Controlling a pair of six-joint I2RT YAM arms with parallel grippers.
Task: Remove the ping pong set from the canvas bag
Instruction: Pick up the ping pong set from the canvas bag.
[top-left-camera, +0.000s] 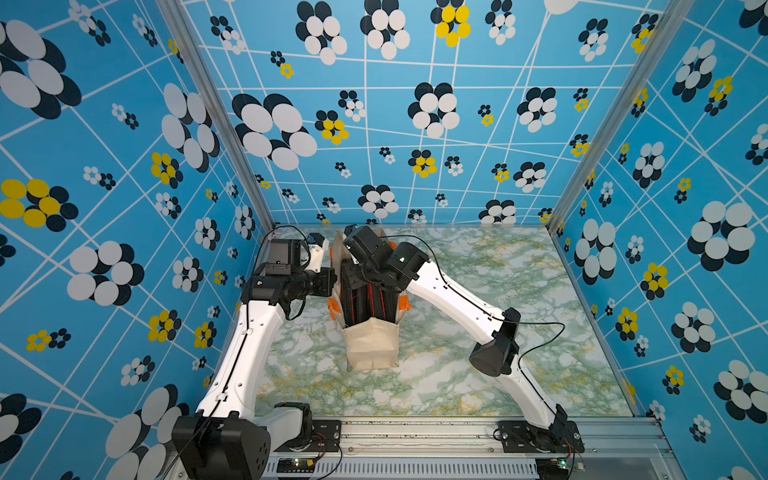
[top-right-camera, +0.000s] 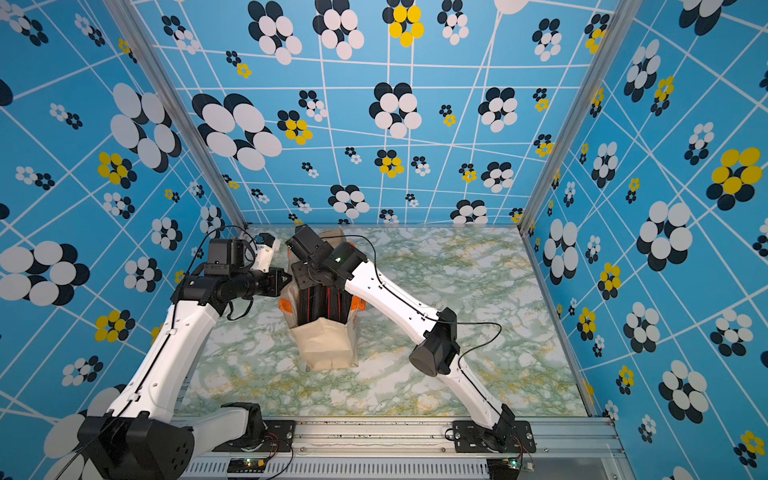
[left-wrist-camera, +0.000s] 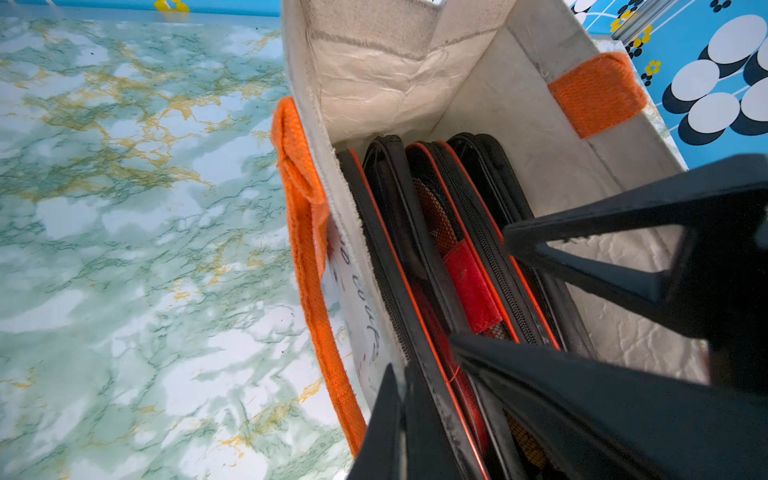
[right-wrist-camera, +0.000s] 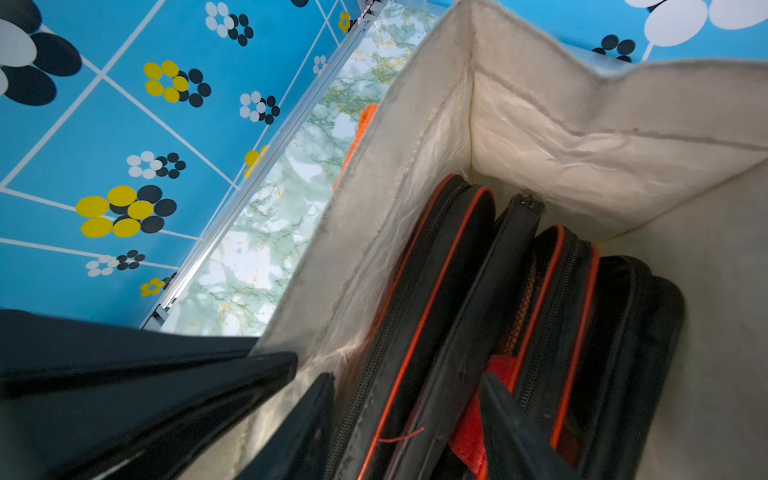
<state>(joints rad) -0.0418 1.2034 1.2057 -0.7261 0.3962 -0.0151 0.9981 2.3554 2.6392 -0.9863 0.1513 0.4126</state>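
The canvas bag (top-left-camera: 371, 347) (top-right-camera: 328, 345) stands upright at the table's middle, mouth open, with its orange handles (left-wrist-camera: 307, 249) hanging outside. Inside stands the ping pong set (left-wrist-camera: 436, 232) (right-wrist-camera: 457, 291), a black zip case with orange piping and a red strap, also seen in both top views (top-left-camera: 365, 301) (top-right-camera: 322, 301). My left gripper (left-wrist-camera: 399, 374) (top-left-camera: 332, 282) is shut on the bag's left wall at the rim. My right gripper (right-wrist-camera: 409, 399) (left-wrist-camera: 478, 291) reaches down into the bag, open. One finger is between the bag wall and the case, the other by the red strap.
The green marble table (top-left-camera: 498, 291) has bare surface to the right and in front of the bag. Blue flowered walls (top-left-camera: 415, 124) close in on three sides, the back wall just behind the bag. A metal rail (top-left-camera: 415, 432) with the arm bases runs along the front.
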